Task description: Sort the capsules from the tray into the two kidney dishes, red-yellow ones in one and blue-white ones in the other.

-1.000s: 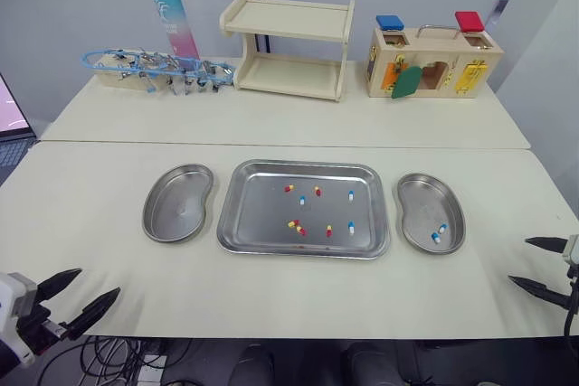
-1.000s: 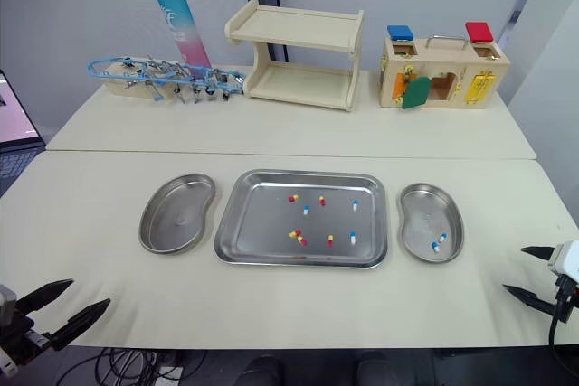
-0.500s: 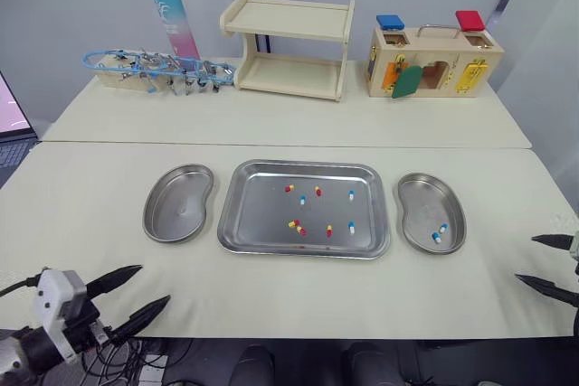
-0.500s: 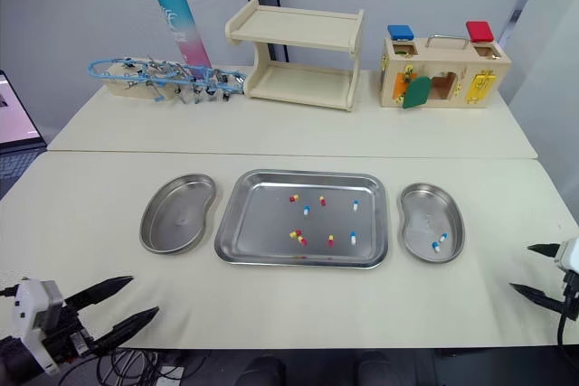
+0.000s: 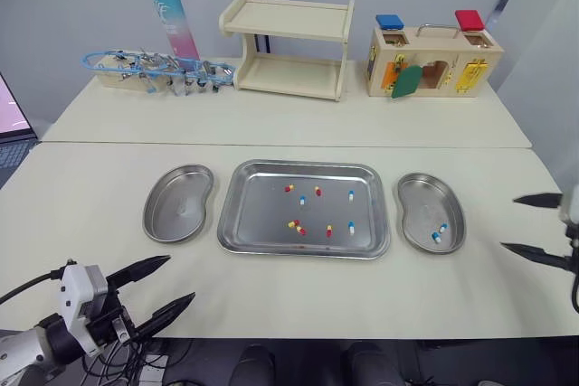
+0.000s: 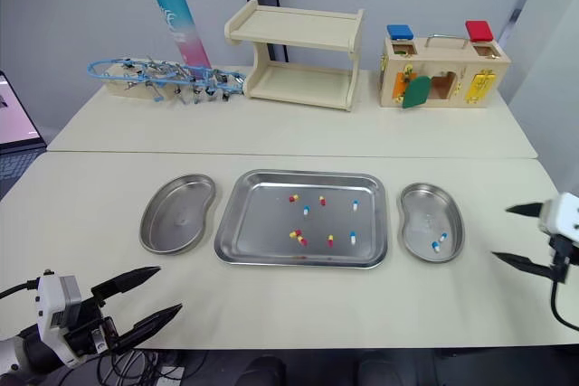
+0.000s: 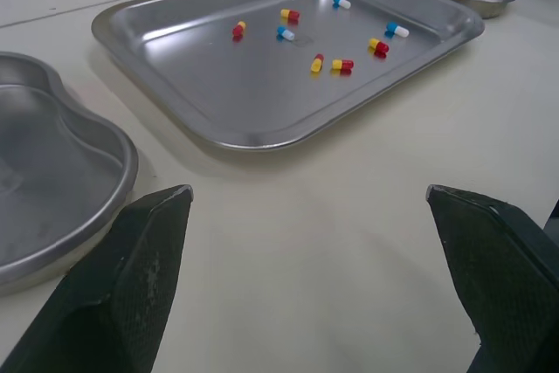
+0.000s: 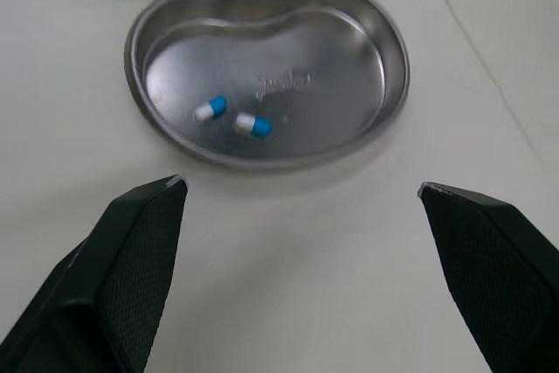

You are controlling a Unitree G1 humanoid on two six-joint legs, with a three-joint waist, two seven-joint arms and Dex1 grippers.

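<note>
The pale table (image 5: 109,169) carries everything, and the rectangular steel tray (image 5: 262,214) sits on it roughly midway between my two grippers. My left gripper (image 5: 179,278) is down by the table's front edge, off the tray's near-left corner and well apart from it, with its two black fingers spread wide and nothing between them. My right gripper (image 5: 509,222) hangs out to the right of the tray, also spread wide and holding nothing. The right dish (image 5: 421,201) lies between that gripper and the tray, just beside the tray's right rim but not touching it. The left dish (image 5: 178,202) lies just beside the tray's left rim, and its steel floor is bare. Both dishes are shiny, shallow and kidney-shaped. Scattered loosely over the tray's middle are five red-yellow capsules (image 5: 317,192), two of them lying close together near the centre. Three blue-white capsules (image 5: 351,194) lie among them, each one flat on the steel and separate from the others. Right of the tray, a blue-white pair (image 8: 210,108) rests side by side on the floor of the right dish, close to my right gripper's open fingers.
</note>
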